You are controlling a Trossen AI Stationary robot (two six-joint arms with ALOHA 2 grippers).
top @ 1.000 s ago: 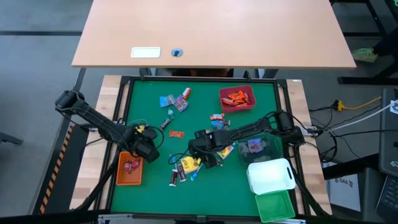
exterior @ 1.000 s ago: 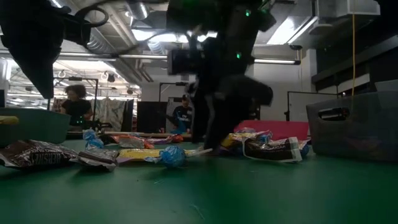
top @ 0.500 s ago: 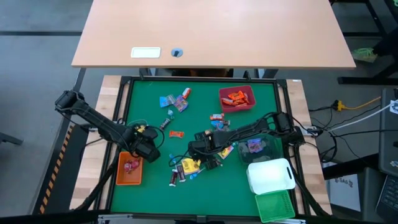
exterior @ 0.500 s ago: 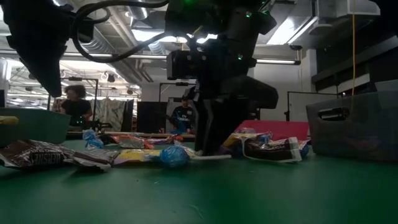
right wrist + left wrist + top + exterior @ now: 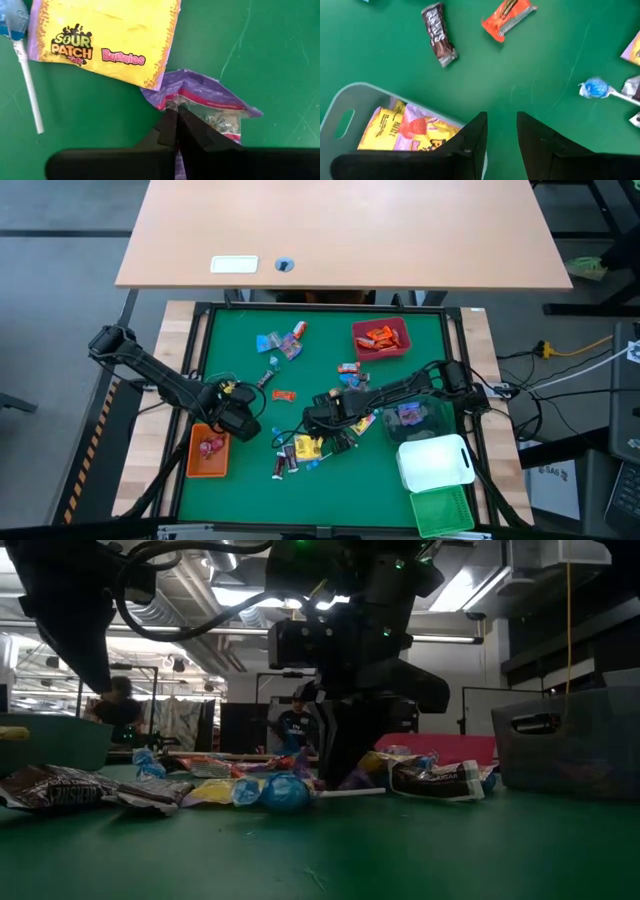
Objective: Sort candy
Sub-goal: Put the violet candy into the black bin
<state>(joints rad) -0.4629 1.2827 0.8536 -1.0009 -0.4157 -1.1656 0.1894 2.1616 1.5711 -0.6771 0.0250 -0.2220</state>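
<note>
The candy lies scattered on the green mat (image 5: 240, 480), with a pile (image 5: 300, 448) near the middle. My right gripper (image 5: 327, 423) points down at that pile, shut on a purple packet (image 5: 200, 97). A yellow packet (image 5: 105, 40) and a blue lollipop (image 5: 285, 792) lie beside it. My left gripper (image 5: 501, 130) hangs open above the edge of the grey-green bin (image 5: 207, 450), nothing between its fingers. That bin holds a yellow-and-pink packet (image 5: 405, 131). My right gripper pinches the purple packet between its two fingertips at a puckered spot near its clear middle (image 5: 176, 103). The fingers come from above, pointing steeply down. The packet lies on the mat, its wrapper bunched up around the fingertips.
A red bin (image 5: 381, 338) with orange candies stands at the back, right of centre. A clear bin (image 5: 428, 420) with purple candy, a white bin (image 5: 435, 463) and a green bin (image 5: 443, 510) line the right side. Loose candy lies at the back, left (image 5: 278, 343) of centre, and mid-mat (image 5: 285, 395).
My right gripper has sunk a little onto the pile and shut, taking hold of the purple packet. The left arm has kept its place above the grey-green bin.
</note>
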